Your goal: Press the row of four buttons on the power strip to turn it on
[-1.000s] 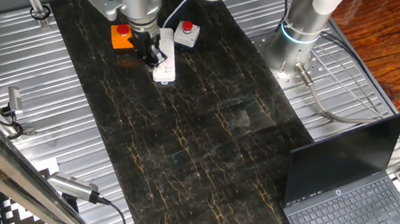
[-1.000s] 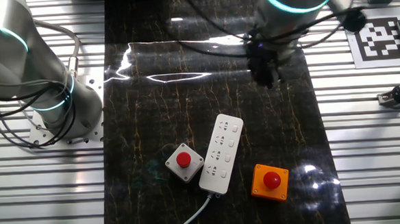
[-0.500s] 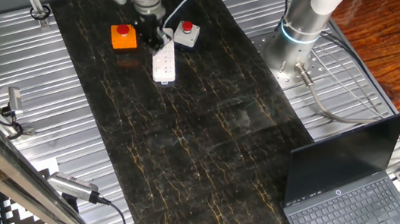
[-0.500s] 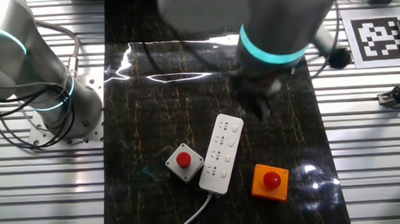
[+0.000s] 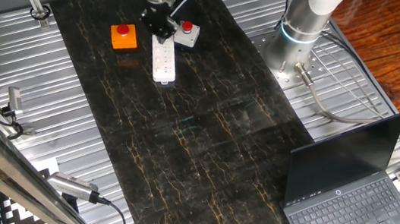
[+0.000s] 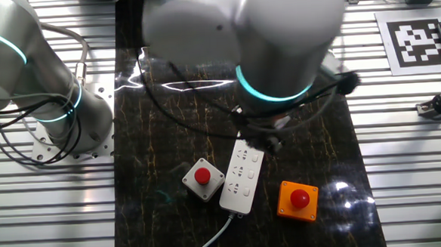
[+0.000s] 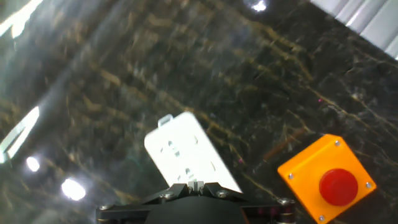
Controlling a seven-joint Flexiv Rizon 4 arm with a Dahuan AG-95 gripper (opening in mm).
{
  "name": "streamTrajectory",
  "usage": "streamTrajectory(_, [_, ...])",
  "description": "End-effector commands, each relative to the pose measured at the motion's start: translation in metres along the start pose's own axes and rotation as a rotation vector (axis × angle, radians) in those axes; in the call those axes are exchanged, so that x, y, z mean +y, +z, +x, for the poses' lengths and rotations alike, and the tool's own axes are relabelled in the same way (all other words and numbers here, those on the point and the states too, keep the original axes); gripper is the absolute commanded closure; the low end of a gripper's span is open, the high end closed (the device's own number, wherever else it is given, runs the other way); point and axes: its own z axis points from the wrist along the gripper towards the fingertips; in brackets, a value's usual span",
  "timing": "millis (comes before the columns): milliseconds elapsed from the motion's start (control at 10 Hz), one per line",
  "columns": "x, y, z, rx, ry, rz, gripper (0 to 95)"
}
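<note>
A: Where is the strip?

B: The strip lies flat on the dark tabletop, between the orange box and the grey box. From the other fixed view, the orange box sits just beside its cable end, and the grey box is on the opposite side, close to it. A cord runs off that end toward the tabletop's edge.

A: And the pincer?

B: The pincer hangs over the strip's end by the grey box. In the other fixed view the arm's big wrist is blurred and covers the strip's far end, with the pincer at that end. The hand view looks down on the strip, its far end free and the orange box well off to one side.

A: Is it parted or together?

B: Together. The hand view shows the fingertips closed, but no view shows whether they touch the strip.

A: Any containers?

B: Only the two button boxes; each has a red button on top. A laptop sits open, well apart.
</note>
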Motion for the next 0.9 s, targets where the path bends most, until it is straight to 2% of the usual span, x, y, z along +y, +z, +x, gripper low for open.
streamTrajectory(100, [-0.0009, 0.0042, 0.0015, 0.007, 0.003, 0.022, 95.0])
streamTrajectory(300, [-0.0009, 0.0042, 0.0015, -0.010, 0.026, 0.026, 95.0])
streamTrajectory(400, [-0.0009, 0.0042, 0.0015, -0.023, -0.008, 0.044, 95.0])
streamTrajectory(500, [-0.0009, 0.0042, 0.0015, -0.026, -0.030, 0.048, 95.0])
streamTrajectory(800, [-0.0009, 0.0042, 0.0015, 0.062, -0.076, 0.120, 95.0])
streamTrajectory(900, [-0.0009, 0.0042, 0.0015, 0.079, -0.086, 0.136, 95.0])
